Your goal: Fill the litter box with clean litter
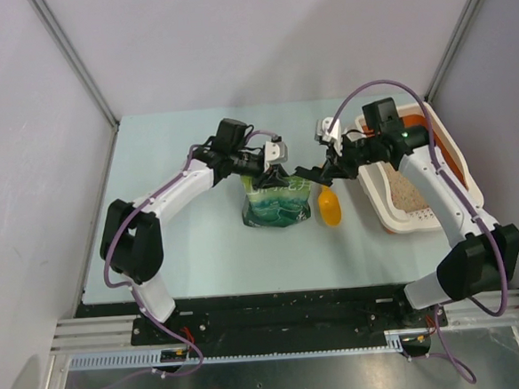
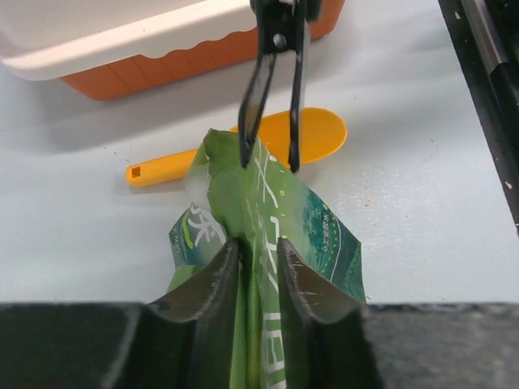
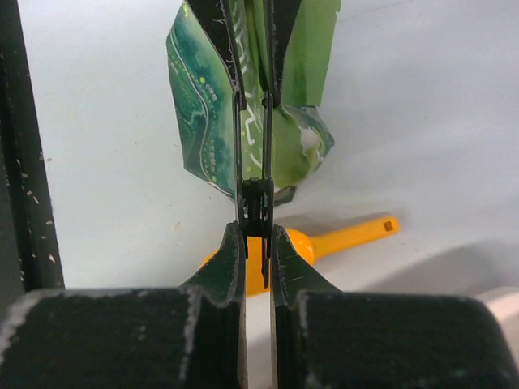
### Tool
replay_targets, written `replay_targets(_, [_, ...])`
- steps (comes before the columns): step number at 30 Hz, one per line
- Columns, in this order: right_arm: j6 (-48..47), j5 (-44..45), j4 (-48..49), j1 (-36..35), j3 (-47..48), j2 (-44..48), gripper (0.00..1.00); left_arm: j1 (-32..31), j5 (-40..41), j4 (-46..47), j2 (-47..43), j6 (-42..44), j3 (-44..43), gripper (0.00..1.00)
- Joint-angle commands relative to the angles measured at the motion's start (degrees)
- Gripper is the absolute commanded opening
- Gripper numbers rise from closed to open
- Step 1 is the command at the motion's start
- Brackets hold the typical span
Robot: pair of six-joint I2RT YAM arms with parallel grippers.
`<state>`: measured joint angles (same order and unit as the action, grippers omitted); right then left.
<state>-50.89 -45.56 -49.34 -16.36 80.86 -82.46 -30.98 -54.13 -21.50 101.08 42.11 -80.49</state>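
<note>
In the top view, the long white plastic litter box with an orange inside (image 1: 410,222) is lying on the pale bench (image 1: 183,244) under the right arm, with pale beige sandy clean litter (image 1: 409,193) covering part of its floor. Beside the litter box's long wall, on the left arm's side, an orange plastic scoop (image 1: 330,209) is lying, and past it a green printed soft bag (image 1: 276,207) is standing. In the left wrist view, the left hand (image 2: 255,275) is flanking the bag's upper fold with slightly parted fingers; I cannot tell whether it is gripping. In the right wrist view, the right hand (image 3: 253,138) is pinching a black clip, fingers narrow. The bag is probably sagging, slick and bottom-heavy with loose granules, so the flat top seam is looking like the best hold.
</note>
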Motion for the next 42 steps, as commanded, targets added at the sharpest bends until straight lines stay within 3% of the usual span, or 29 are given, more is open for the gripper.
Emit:
replay_targets(1, [-8.51, 2.57, -7.87, 0.54, 4.48, 0.19, 0.00, -0.39, -1.68, 0.14, 0.00, 1.66, -2.74, 0.26])
replay_targets(9, [-20.21, 9.16, -14.29, 0.19, 9.84, -5.78, 0.00, -1.54, -0.46, 0.23, 0.35, 3.42, -3.45, 0.16])
replay_targets(10, [-20.30, 9.52, -13.68, 0.28, 10.10, -6.05, 0.00, -1.54, -0.10, 0.23, 0.26, 3.68, -3.36, 0.18])
replay_targets(11, [-20.04, 9.70, -13.33, 0.36, 10.37, -6.31, 0.00, -1.54, 0.07, 0.23, -0.17, 4.12, -3.01, 0.29])
replay_targets(14, [-15.92, 9.35, -11.13, 1.33, 12.12, -7.19, 0.00, -1.80, 1.22, 1.54, -1.49, 5.35, -1.26, 0.42])
replay_targets(22, [-8.96, 6.45, -9.82, 5.64, 13.89, -8.25, 0.00, -3.56, 11.04, 13.48, -6.59, 8.17, 4.11, 0.56])
replay_targets(26, [-2.66, 6.62, -5.34, 7.04, 11.09, -7.11, 0.00, -4.44, 15.99, 27.61, -10.10, 5.97, 10.33, 0.62])
replay_targets(31, [3.51, 8.12, 0.82, 8.62, 8.26, -6.23, 0.00, -5.75, 9.32, 26.51, -11.17, 7.73, 10.00, 0.58])
replay_targets(36, [6.07, 6.10, 2.49, 10.99, 6.77, -5.35, 0.00, -6.37, 2.81, 18.52, -8.45, 6.59, 6.23, 0.53])
replay_targets(42, [7.56, 5.05, 3.29, 11.61, 5.45, -3.59, 0.00, -7.07, 3.59, 17.01, -3.96, 6.32, 3.67, 0.50])
